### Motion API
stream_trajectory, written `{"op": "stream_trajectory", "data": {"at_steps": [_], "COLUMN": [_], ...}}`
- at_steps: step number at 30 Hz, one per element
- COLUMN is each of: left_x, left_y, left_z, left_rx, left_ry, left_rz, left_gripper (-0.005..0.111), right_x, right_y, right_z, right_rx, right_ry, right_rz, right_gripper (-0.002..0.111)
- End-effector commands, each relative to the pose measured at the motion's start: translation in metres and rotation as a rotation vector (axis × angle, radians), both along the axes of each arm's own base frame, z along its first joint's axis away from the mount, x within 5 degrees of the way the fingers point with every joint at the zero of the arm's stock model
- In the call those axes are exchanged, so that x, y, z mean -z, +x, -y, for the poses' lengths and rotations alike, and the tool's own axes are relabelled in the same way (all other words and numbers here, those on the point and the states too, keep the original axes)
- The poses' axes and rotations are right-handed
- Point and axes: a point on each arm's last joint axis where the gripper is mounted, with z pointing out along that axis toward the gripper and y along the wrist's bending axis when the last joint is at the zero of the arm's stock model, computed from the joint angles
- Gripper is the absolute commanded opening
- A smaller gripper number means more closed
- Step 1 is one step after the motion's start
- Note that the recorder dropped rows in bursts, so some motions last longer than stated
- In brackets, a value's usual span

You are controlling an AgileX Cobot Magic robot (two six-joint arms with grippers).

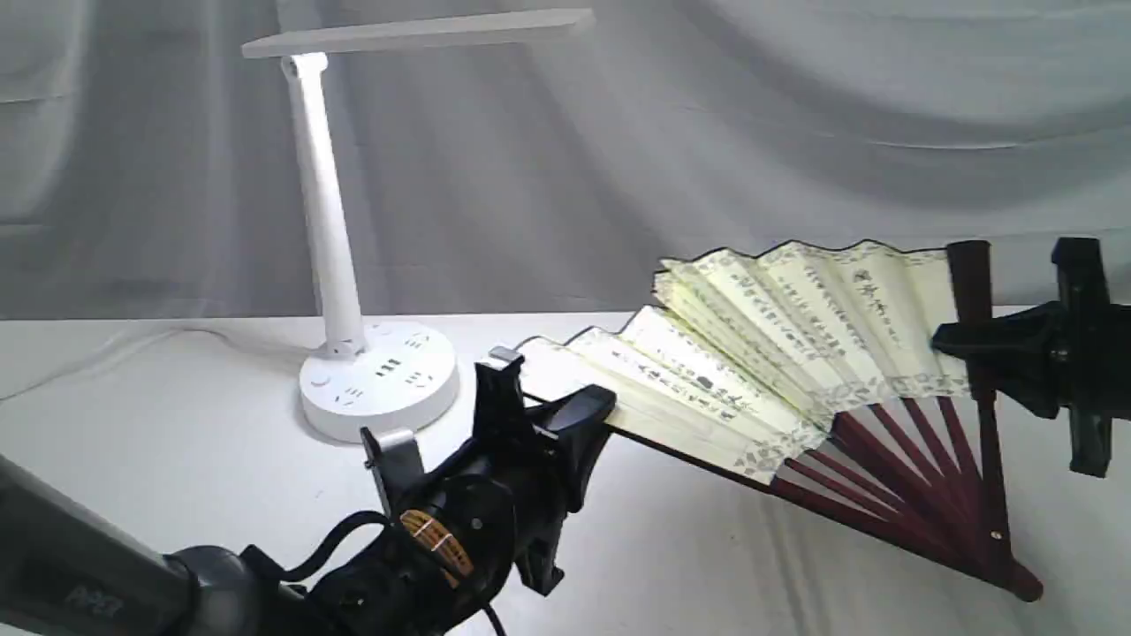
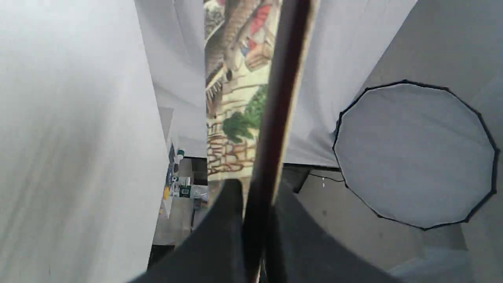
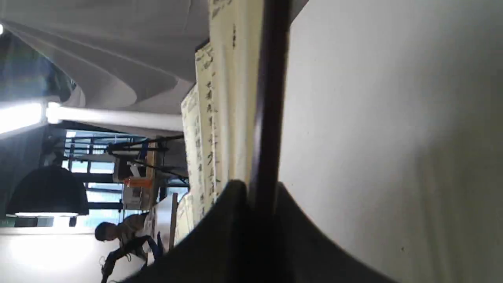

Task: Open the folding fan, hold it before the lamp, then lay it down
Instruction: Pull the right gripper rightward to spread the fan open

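The folding fan (image 1: 769,353) is spread open above the table at right of centre, cream pleats with black calligraphy facing the camera, maroon ribs meeting at the pivot low on the right. My left gripper (image 1: 565,406) is shut on the fan's left guard (image 2: 275,118). Its painted back shows in the left wrist view. My right gripper (image 1: 972,344) is shut on the right guard (image 3: 269,118), which stands nearly upright. The lamp (image 1: 331,256), white with a round socketed base, stands to the left of the fan.
White cloth covers the table (image 1: 177,442) and a grey drape hangs behind. The lamp's cord (image 1: 106,353) trails off left. A round softbox (image 2: 416,155) shows in the left wrist view.
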Motion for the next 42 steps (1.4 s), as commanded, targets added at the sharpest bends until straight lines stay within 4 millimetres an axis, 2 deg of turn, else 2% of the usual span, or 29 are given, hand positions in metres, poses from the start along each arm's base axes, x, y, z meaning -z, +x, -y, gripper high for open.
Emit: {"op": "stream_trajectory", "data": {"at_steps": [1, 11, 18, 33, 42], "left_x": [-0.015, -0.014, -0.014, -0.013, -0.013], "left_y": [0.007, 0.011, 0.013, 0.015, 0.016], "left_z": [-0.007, -0.013, -0.016, -0.021, -0.023], "left_rx": [-0.096, -0.177, -0.221, -0.274, -0.298], "left_ry": [-0.092, -0.092, -0.085, -0.079, -0.081], "left_rz": [0.038, 0.035, 0.036, 0.035, 0.030], "left_gripper": [0.000, 0.000, 0.000, 0.000, 0.000], "right_x": [0.000, 0.000, 0.012, 0.025, 0.036], "right_y": [-0.010, -0.020, -0.042, -0.074, -0.087], "right_z": [0.015, 0.038, 0.056, 0.076, 0.070], "right_rx": [-0.002, 0.069, 0.182, 0.305, 0.344], "right_ry": [-0.074, -0.055, 0.018, 0.101, 0.144], "right_rz": [0.009, -0.004, -0.043, -0.069, -0.078], "right_gripper": [0.000, 0.000, 0.000, 0.000, 0.000]}}
